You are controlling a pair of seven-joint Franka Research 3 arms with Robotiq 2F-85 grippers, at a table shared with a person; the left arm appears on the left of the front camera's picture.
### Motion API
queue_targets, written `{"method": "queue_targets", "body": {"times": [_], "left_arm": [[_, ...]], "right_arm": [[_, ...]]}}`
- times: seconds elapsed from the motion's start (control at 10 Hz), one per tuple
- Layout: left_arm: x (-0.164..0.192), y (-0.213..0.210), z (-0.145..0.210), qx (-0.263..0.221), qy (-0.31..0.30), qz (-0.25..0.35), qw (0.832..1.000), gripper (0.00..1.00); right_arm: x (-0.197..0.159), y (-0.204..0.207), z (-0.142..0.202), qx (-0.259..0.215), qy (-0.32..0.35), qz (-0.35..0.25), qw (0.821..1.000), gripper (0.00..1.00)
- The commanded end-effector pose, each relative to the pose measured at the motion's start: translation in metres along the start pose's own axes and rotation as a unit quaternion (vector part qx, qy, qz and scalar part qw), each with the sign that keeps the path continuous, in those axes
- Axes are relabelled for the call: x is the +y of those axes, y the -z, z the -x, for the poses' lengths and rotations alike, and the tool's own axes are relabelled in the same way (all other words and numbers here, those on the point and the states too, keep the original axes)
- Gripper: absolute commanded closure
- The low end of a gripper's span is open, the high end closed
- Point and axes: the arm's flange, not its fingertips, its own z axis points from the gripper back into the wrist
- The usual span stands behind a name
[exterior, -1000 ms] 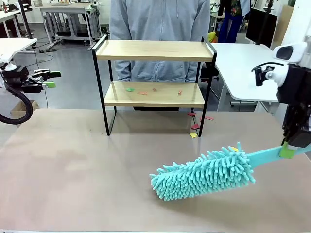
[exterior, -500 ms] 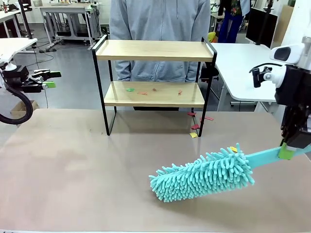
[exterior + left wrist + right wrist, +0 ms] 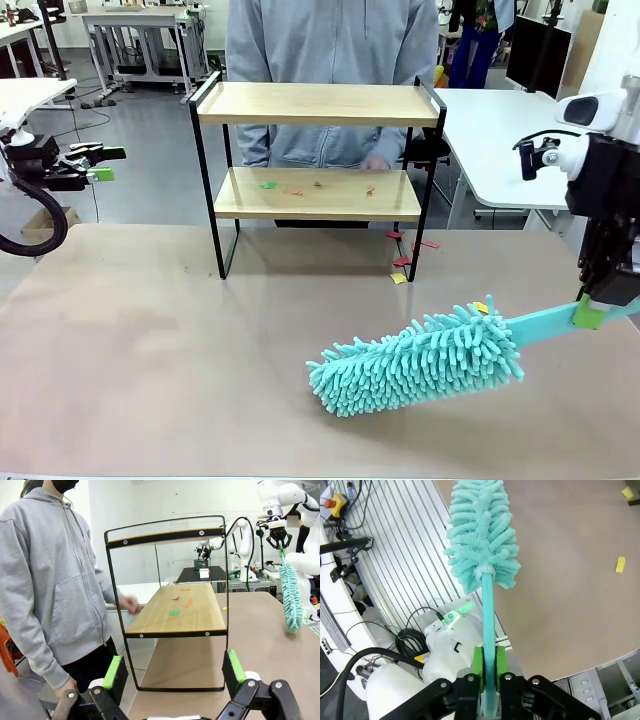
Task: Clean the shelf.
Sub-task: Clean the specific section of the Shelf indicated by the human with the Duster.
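Centrally, one shelf [image 3: 316,104] stands at the far side of the table [image 3: 150,340], upright, with two wood boards in a black frame. The top board is bare. On the lower board lie four scraps: one green scrap [image 3: 267,184] toward the robot's left and three reddish scraps [image 3: 318,183] spread to its right. The left wrist view looks at the shelf [image 3: 175,622] end-on and gives the same count, one green [image 3: 174,612] and three reddish [image 3: 187,602].

On the table by the shelf's right legs there are three red scraps [image 3: 402,261] and one yellow scrap [image 3: 398,278]. A second yellow scrap [image 3: 481,307] sits just beside the duster's head.

One person in a grey hoodie [image 3: 330,40] stands behind the shelf. One of the person's hands [image 3: 131,605] is at the lower board's far edge.

One teal duster [image 3: 415,362], fluffy head low over the table, is well in front of the shelf and toward the robot's right, with its handle rising to the right. The right gripper [image 3: 590,312] is clamped on the handle's end; the right wrist view shows both green pads pressed on the handle [image 3: 489,672].

The left gripper [image 3: 100,165] is off the table's left edge, well apart from the shelf, with its jaws spread wide and nothing between them [image 3: 173,669].
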Motion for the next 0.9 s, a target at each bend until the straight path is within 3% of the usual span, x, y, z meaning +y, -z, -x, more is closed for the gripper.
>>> {"method": "queue_targets", "body": {"times": [0.0, 0.8], "left_arm": [[-0.0012, 0.0001, -0.0026, -0.002, 0.003, 0.001, 1.0, 0.0], [-0.0012, 0.0001, -0.0026, -0.002, 0.003, 0.001, 1.0, 0.0]], "right_arm": [[0.0007, -0.0004, -0.0014, -0.007, 0.007, -0.007, 1.0, 0.87], [0.0007, -0.0004, -0.0014, -0.007, 0.007, -0.007, 1.0, 0.87]]}}
